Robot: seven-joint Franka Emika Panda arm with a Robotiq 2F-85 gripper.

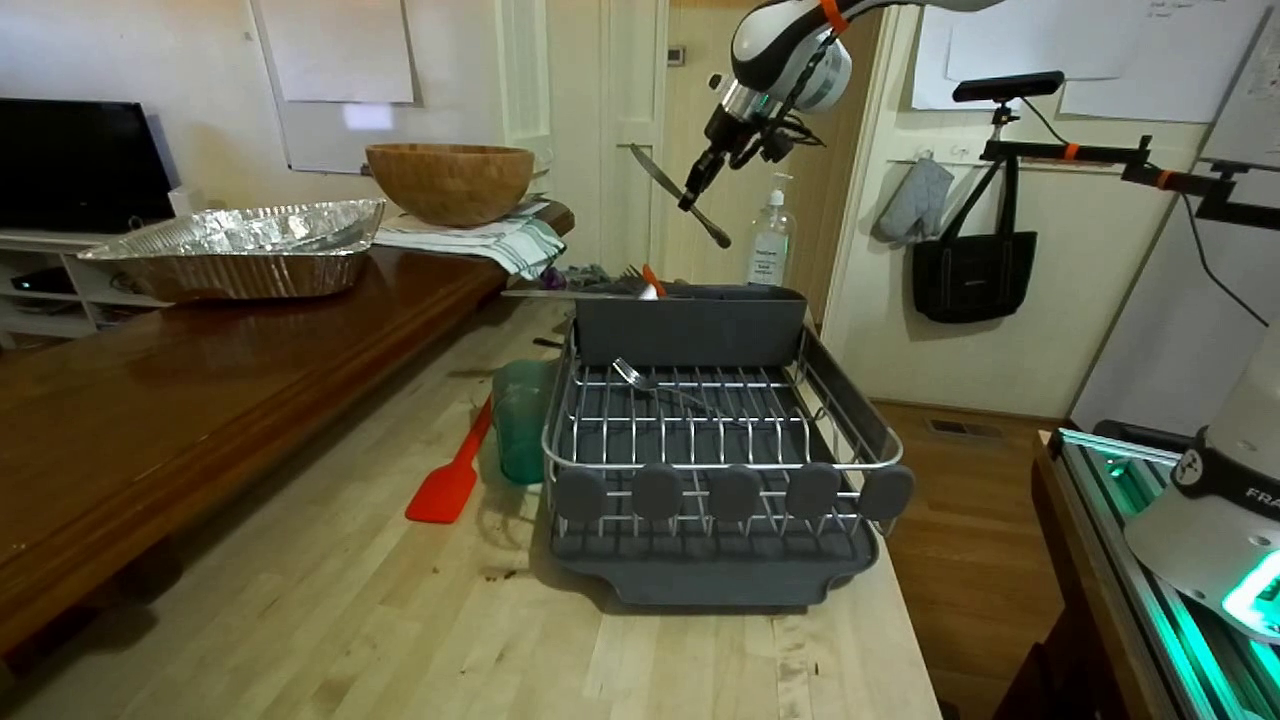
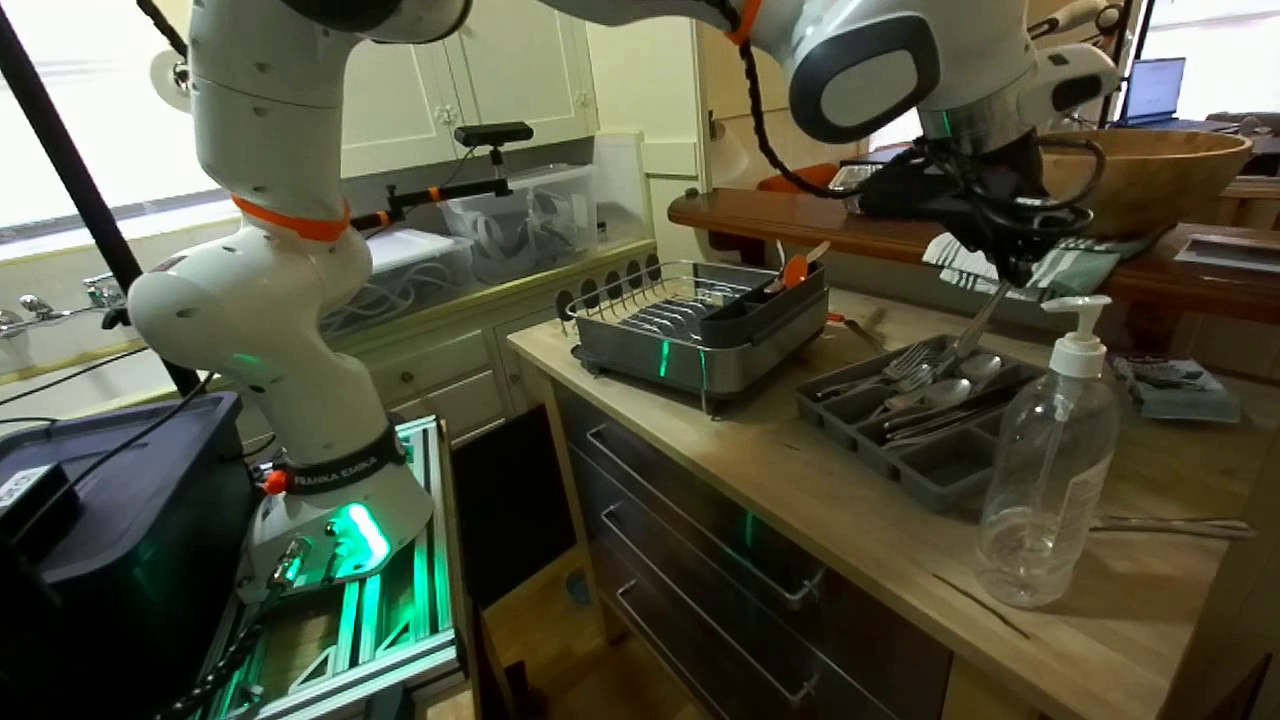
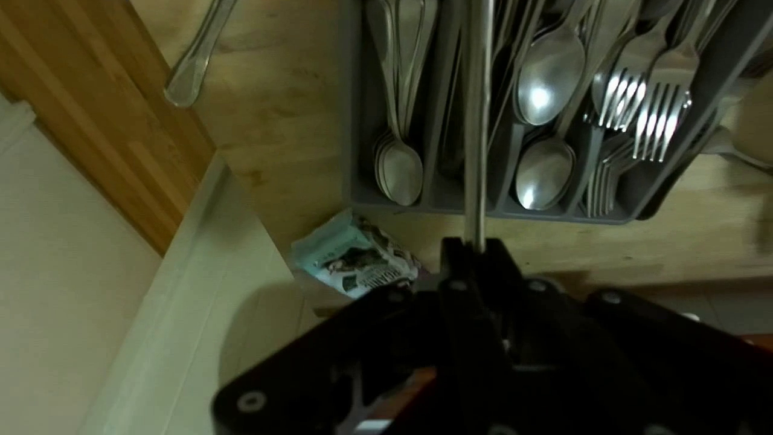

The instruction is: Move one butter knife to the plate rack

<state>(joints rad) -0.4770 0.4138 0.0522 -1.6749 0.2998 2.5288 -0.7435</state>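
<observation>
One knife (image 1: 657,175) in pincer (image 1: 687,201), FRANKA EMIKA label (image 2: 345,472)

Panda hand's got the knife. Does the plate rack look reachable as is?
Probably yes. The hand grips the butter knife in mid-air, and the plate rack is open from above, a fork lying in it. The utensil holder at its nearer end stands between, so lifting over may be needed.

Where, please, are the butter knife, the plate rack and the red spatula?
Butter knife (image 3: 477,121): in the wrist view, its visible middle.
Plate rack (image 1: 715,583): in an exterior view, its near lower lip.
Red spatula (image 1: 447,490): in an exterior view, its blade.
</observation>
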